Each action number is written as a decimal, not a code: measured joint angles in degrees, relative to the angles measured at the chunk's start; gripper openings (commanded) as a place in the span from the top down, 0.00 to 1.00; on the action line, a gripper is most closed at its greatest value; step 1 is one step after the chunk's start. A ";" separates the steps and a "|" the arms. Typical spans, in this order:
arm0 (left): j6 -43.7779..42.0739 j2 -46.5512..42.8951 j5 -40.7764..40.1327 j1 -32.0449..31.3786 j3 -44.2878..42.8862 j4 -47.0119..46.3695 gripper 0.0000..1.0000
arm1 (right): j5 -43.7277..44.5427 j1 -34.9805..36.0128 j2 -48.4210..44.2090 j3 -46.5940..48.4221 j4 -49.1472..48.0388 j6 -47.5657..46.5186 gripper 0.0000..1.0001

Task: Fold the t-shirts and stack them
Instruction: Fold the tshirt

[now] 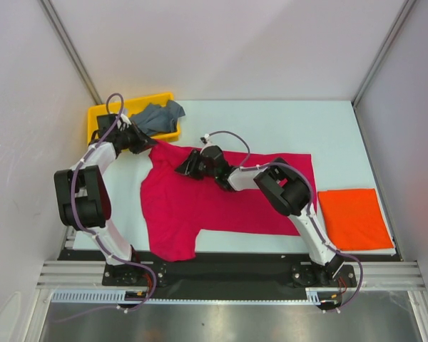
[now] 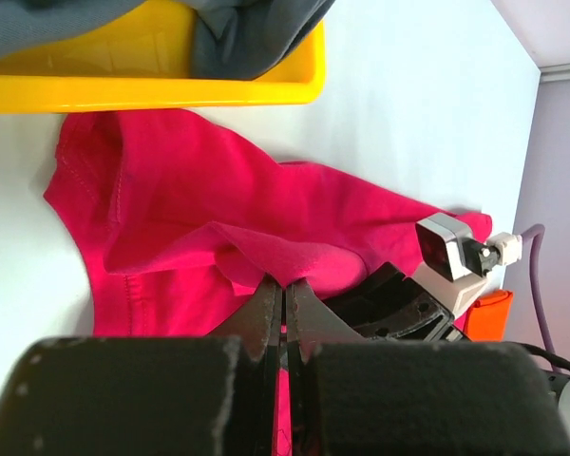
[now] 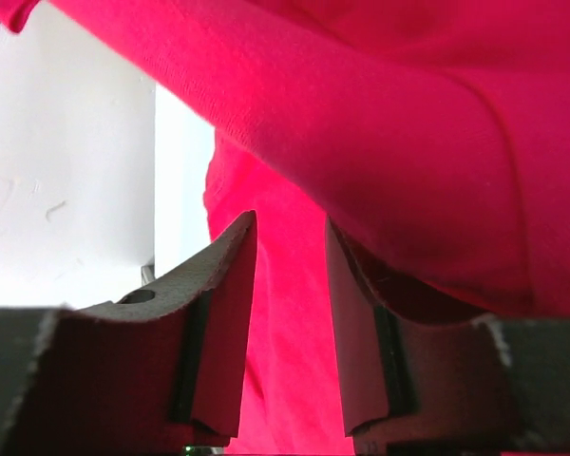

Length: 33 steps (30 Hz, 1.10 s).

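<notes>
Your white table (image 1: 271, 121) has a pink shirt (image 1: 200, 206) spread across the middle, bunched up at its far left end. An orange shirt (image 1: 353, 217) lies folded flat near the right edge, apart from the pink one. A yellow tray (image 1: 94, 121) sits at the far left corner, just beside the pink shirt.

The left arm (image 1: 82, 196) and right arm (image 1: 310, 231) are white links with bulky black joints; thin purple cables (image 2: 535, 275) loop along both; pincer fingers (image 3: 223, 313) are dark wedges.
</notes>
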State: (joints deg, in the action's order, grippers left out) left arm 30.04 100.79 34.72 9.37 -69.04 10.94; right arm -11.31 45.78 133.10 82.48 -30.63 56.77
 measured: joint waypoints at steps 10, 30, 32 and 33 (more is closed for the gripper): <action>0.04 0.24 0.02 -0.04 0.00 -0.26 1.00 | 3.17 0.02 2.64 3.39 2.14 -0.44 0.58; 2.05 -0.39 0.00 -0.98 3.26 -3.04 1.00 | 11.56 1.55 6.21 13.00 12.13 -0.17 0.90; 2.05 -0.42 -0.02 -0.98 3.56 -3.04 1.00 | 11.80 1.64 6.21 13.00 12.81 -0.35 1.00; 2.05 -0.42 -0.02 -0.98 3.63 -3.02 1.00 | 11.85 1.66 6.21 13.03 13.00 -0.44 1.00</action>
State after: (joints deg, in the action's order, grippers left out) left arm 32.10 100.38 34.70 8.38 -65.41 7.92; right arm 0.54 47.44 139.31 95.50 -17.63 56.34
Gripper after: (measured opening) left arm 0.010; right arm 0.041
